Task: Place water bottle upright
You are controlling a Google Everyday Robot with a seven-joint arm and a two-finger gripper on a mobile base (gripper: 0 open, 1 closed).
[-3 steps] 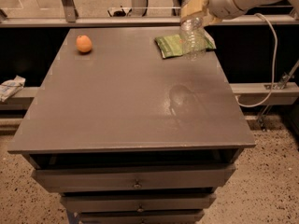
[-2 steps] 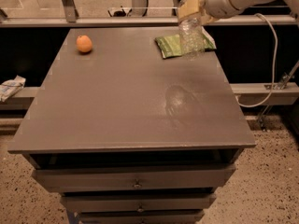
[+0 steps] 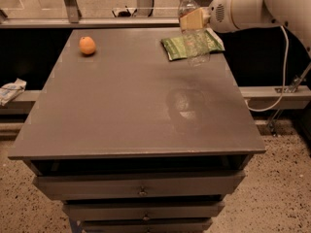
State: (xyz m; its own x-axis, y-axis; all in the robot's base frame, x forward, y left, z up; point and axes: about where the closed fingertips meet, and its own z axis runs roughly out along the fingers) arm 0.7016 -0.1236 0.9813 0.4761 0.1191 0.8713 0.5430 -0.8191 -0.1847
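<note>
Above the table (image 3: 121, 120), the arm (image 3: 243, 8) reaches in level, tool (image 3: 193, 19) clamped on the near-upright water bottle (image 3: 197, 45).

An orange (image 3: 87, 45) is sitting near the far left corner of the grey table (image 3: 121, 110), a green packet (image 3: 172, 48) is lying at its far right, and a white rag (image 3: 10, 90) is resting off its left side.
</note>
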